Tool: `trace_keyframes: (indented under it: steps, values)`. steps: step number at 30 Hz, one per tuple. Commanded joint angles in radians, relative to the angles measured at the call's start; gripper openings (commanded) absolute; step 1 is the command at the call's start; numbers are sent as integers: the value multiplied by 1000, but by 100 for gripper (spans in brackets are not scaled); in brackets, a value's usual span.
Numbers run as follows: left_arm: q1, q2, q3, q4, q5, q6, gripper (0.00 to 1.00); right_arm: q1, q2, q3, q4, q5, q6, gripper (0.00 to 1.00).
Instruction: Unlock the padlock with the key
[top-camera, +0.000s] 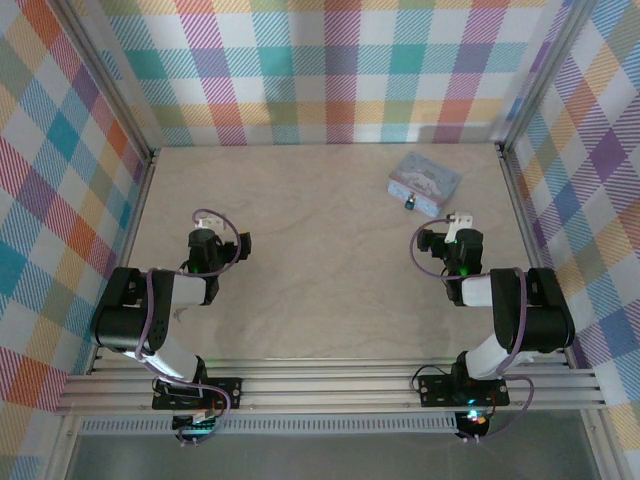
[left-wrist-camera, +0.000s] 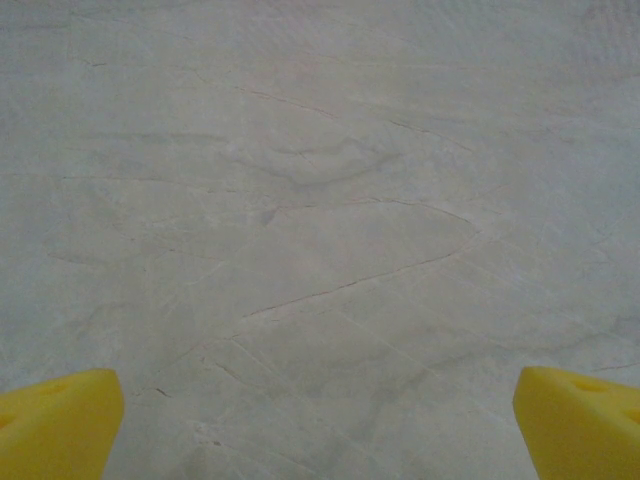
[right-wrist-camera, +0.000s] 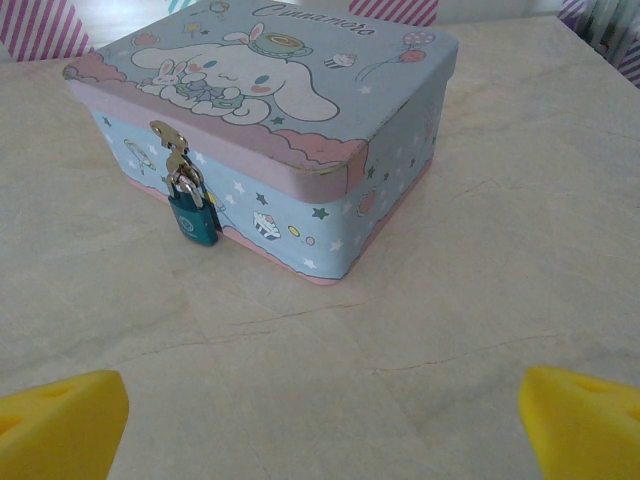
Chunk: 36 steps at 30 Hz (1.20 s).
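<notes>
1. The left hand (left-wrist-camera: 320, 435) has its two yellow fingertips (left-wrist-camera: 58, 425) spread wide at the lower corners of the left wrist view. Nothing is between them.
2. Under the left hand lies the bare, pale, marble-patterned table (left-wrist-camera: 320, 200).
3. The right hand (right-wrist-camera: 320, 430) is likewise spread, with its yellow fingertips (right-wrist-camera: 60, 425) well apart and nothing between them.
4. Ahead of the right hand, clear of both fingertips, a pale blue tin box (right-wrist-camera: 330, 150) with pink trim and a cartoon-printed lid rests on the table, lid on top.
5. The small teal padlock (right-wrist-camera: 193, 218) hangs by its shackle from the metal hasp (right-wrist-camera: 170, 150) on the box's front wall, left of centre, against the wall.
6. In the top view the tin box (top-camera: 427, 178) sits at the far right of the table (top-camera: 300, 250), near the right hand (top-camera: 452, 238). The padlock (top-camera: 409, 203) is on the side facing the arms. The left hand (top-camera: 207, 240) is well apart from it.
7. Plaid-patterned walls (top-camera: 330, 60) enclose the table.
</notes>
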Motion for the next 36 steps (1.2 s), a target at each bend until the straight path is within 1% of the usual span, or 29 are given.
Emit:
trace_keyframes:
  steps: [1, 11, 13, 14, 16, 17, 19, 21, 24, 27, 28, 29, 30, 32, 36]
  values:
    - [14, -26, -8, 4, -10, -10, 100, 4, -26, -8, 7, 10, 12, 100]
    - [17, -29, -11, 5, -6, -11, 100, 4, -40, -5, -4, 10, 13, 100]
    - [16, -42, -10, -2, 3, -8, 100, 4, -86, 19, -84, -4, 3, 100]
    - [15, -63, 7, -50, 11, -4, 100, 4, -110, 40, -146, -8, 2, 100]
    - [16, -115, 92, -263, -3, -20, 100, 4, -167, 106, -326, -5, 6, 100]
    - [15, -131, 139, -341, -2, -24, 100, 5, -190, 150, -416, -5, 16, 100]
    - [15, -150, 189, -417, 25, -20, 100, 5, -213, 246, -575, 8, 60, 100]
    - [15, -166, 225, -466, 30, -53, 100, 5, -205, 350, -699, 6, 96, 100]
    - [15, -166, 310, -583, 78, -121, 100, 4, -135, 540, -870, -14, 134, 98]
    - [11, -129, 419, -738, 196, -226, 86, 9, 2, 785, -1080, -34, 166, 96]
    - [3, -110, 446, -765, 252, -267, 82, 14, 61, 871, -1152, -30, 174, 95]
    - [-9, -98, 460, -781, 286, -298, 79, 20, 109, 944, -1202, -23, 174, 95]
    - [-30, -88, 470, -792, 307, -335, 77, 32, 170, 1026, -1260, -9, 172, 94]
    - [-80, -76, 473, -796, 314, -380, 76, 58, 277, 1168, -1356, 22, 165, 93]
    - [-195, -51, 489, -803, 316, -415, 74, 121, 470, 1411, -1493, 62, 124, 90]
